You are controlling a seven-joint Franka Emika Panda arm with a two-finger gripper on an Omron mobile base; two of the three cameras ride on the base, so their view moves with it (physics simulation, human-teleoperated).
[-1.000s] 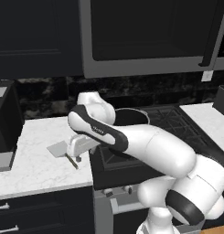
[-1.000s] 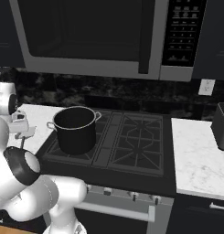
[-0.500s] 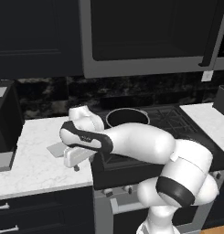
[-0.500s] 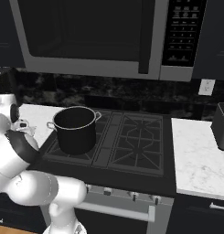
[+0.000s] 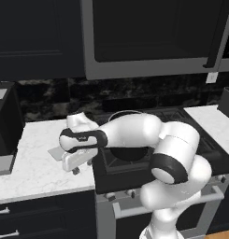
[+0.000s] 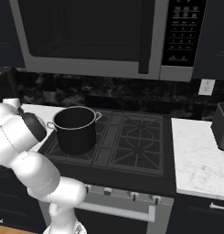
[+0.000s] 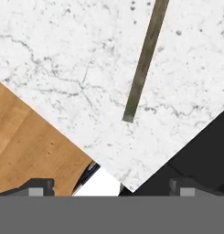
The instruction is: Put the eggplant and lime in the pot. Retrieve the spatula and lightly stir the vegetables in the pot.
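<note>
The spatula lies flat on the white marble counter left of the stove. Its light-grey blade (image 5: 55, 152) pokes out beside my hand, and its thin dark handle (image 7: 143, 64) runs up the hand view, ending near the counter's corner. My gripper (image 5: 83, 167) hangs low over that handle, open with nothing between its tips (image 7: 111, 187). The black pot (image 6: 76, 130) stands on the stove's left front burner, and its rim (image 5: 130, 113) peeks over my arm. Its inside looks dark. The eggplant and lime are hidden from me.
The counter's front edge (image 7: 86, 151) is close below the handle's end, with wooden floor (image 7: 26, 141) beyond it. A dark appliance (image 5: 3, 123) sits at the counter's left end. A microwave (image 6: 99, 36) hangs above the stove, and another dark appliance (image 6: 221, 125) stands on the right counter.
My arm's elbow has risen and the hand has sunk closer to the counter over the spatula. The gripper has stayed open. The pot has not moved.
</note>
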